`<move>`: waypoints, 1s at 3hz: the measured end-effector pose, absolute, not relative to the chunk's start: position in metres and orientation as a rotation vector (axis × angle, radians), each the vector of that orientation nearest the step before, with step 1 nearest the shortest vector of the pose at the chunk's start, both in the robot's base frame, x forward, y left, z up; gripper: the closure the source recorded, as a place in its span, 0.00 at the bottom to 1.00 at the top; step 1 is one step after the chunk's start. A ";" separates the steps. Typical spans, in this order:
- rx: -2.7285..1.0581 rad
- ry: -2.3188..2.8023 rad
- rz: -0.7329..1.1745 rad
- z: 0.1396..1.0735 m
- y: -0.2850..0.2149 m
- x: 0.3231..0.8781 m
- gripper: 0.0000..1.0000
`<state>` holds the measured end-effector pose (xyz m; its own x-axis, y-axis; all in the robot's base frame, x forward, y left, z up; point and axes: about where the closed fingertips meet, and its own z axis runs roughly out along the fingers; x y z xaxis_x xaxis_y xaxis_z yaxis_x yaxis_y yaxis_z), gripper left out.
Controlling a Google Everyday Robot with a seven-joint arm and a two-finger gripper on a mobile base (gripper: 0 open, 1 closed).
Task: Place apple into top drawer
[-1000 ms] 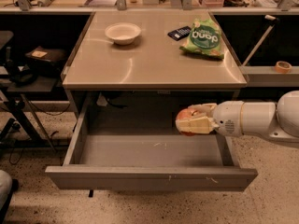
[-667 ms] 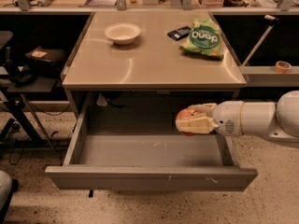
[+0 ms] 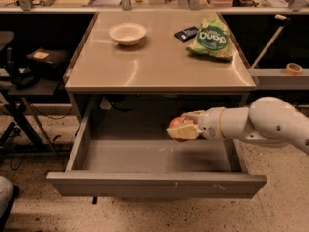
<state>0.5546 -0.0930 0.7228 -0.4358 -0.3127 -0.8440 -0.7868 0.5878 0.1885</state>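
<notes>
Beneath the grey tabletop (image 3: 154, 66) the top drawer (image 3: 135, 161) stands open, and the gripper (image 3: 185, 125), clamped on the apple (image 3: 176, 122) toward the drawer's 3 o'clock side, apparently above its floor, should descend near the bottom before releasing, limiting roll.

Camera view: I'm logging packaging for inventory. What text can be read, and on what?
"dang" (seemingly, upside down): white letters on the green snack bag on the table.
Dark packet beside it: print too small to read.
No text on the claw, holding the apple over the top drawer.
</notes>
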 end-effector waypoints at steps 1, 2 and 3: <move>-0.902 2.028 0.644 0.697 -0.077 0.585 1.00; -0.974 2.042 0.526 0.675 -0.066 0.601 1.00; -1.055 2.053 0.395 0.658 -0.066 0.599 1.00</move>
<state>0.5995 -0.0661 0.6578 -0.3526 -0.5491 -0.7577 -0.7910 0.6075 -0.0722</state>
